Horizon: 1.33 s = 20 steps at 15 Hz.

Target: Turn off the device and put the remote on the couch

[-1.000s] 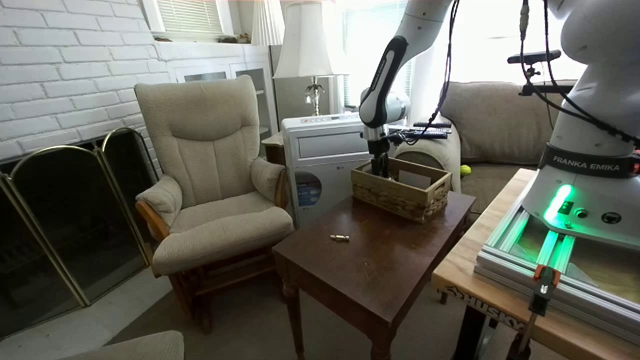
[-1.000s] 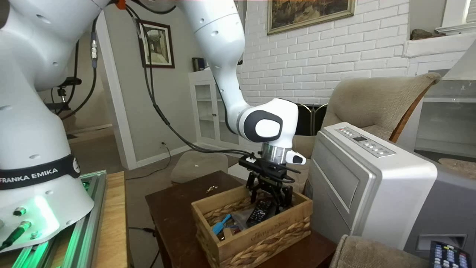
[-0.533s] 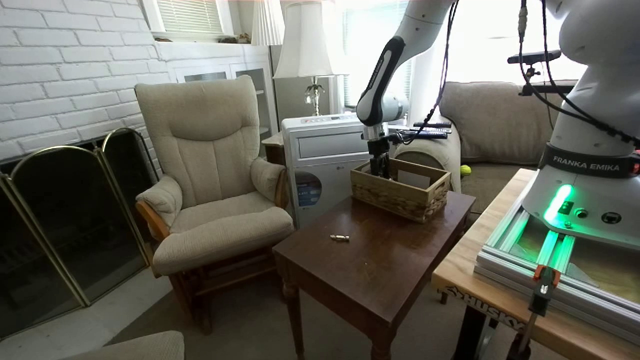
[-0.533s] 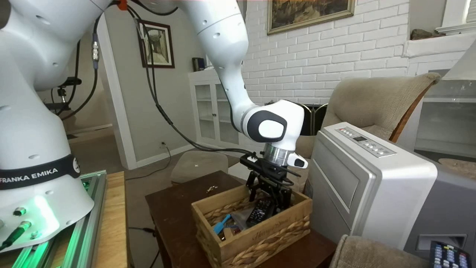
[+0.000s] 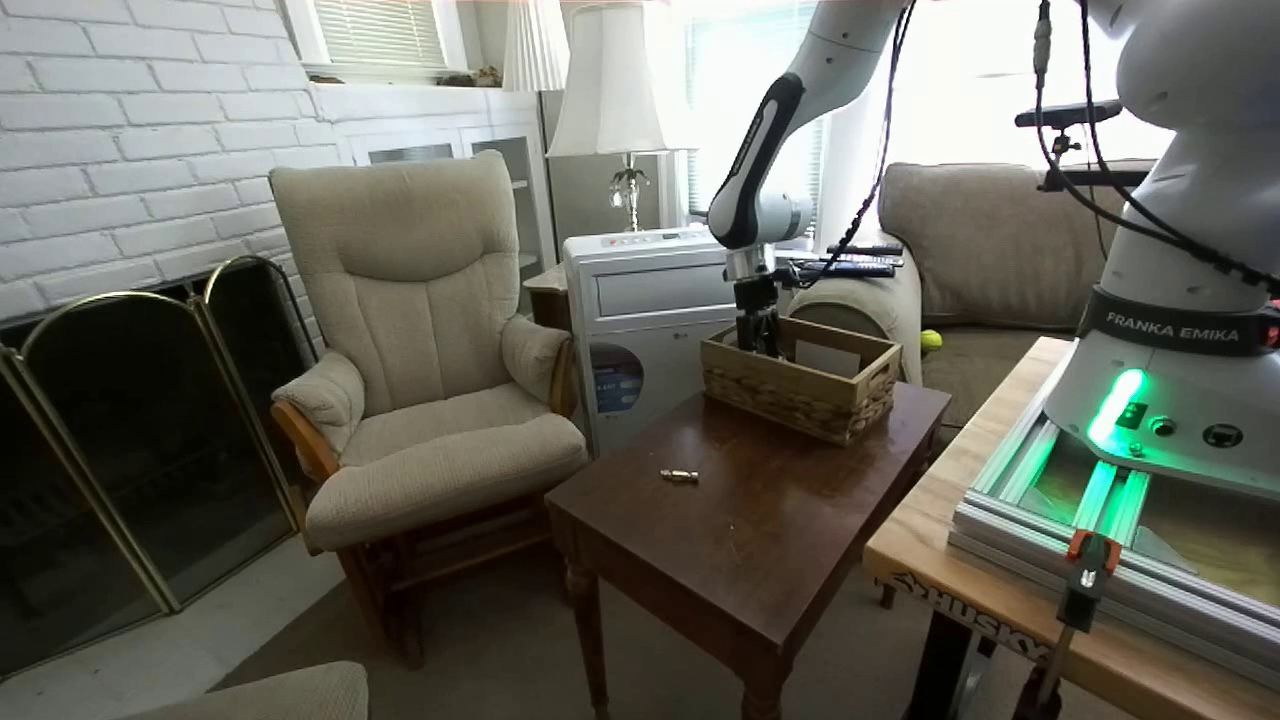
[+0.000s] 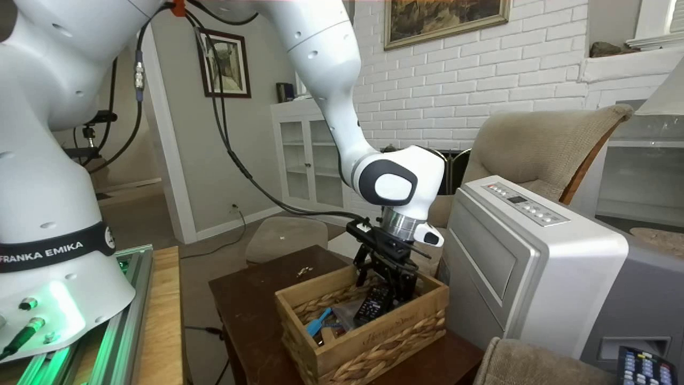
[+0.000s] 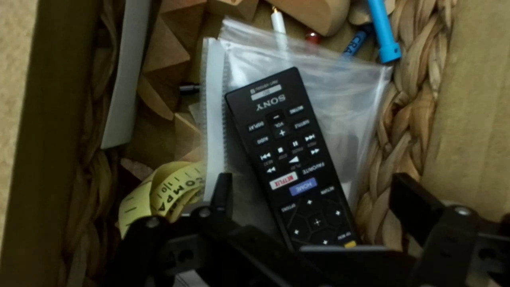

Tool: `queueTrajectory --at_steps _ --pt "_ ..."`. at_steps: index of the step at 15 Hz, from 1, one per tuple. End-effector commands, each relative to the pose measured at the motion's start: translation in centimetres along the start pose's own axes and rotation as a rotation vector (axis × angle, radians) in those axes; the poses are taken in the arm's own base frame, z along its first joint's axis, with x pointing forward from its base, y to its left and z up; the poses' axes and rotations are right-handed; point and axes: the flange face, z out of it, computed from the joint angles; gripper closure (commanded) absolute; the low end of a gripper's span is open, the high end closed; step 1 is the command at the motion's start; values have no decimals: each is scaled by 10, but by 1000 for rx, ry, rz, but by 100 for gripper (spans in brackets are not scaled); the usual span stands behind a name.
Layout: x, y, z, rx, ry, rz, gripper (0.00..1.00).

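Note:
A black Sony remote [image 7: 293,159] lies face up on a clear plastic bag in the wooden and woven basket [image 6: 382,329]. It also shows in an exterior view [image 6: 373,303]. My gripper [image 7: 314,191] is open, its fingers on either side of the remote's lower half with gaps to both edges. In an exterior view the gripper [image 5: 760,338] points down into the basket, its tips hidden by the wall. The grey-white portable unit with a button panel [image 6: 526,203] stands beside the basket; it may be the device. The beige-tan couch [image 5: 990,245] is behind the table.
The basket stands on a dark wooden table [image 5: 735,530], with a small brass piece [image 5: 679,476] on top. More remotes [image 5: 850,266] lie on the couch arm. The basket also holds wooden blocks, a yellow tape measure [image 7: 159,191] and a blue tool [image 7: 384,32]. A cream armchair [image 5: 430,300] stands nearby.
The wrist has tilted and shifted slightly, with the hand leaning more while the gripper stays inside the basket. The remote and basket look much the same.

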Motion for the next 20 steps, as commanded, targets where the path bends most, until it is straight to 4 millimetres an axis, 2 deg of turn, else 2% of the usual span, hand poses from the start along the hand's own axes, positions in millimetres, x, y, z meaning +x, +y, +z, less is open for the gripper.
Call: queueTrajectory --at_steps 1,6,7,9,14,15,16,17,20 --pt "8 6 9 55 12 -11 0" --pt "9 6 13 44 27 -10 0" --pt "9 6 14 40 31 -9 25" --pt "9 7 12 34 39 -7 33" --pt "9 10 15 10 58 -3 69" --pt "8 10 12 2 67 -3 27" --pt "9 10 11 -2 72 -3 30" --pt "9 10 12 -4 74 -3 28" --pt "9 7 15 -13 82 -7 10"
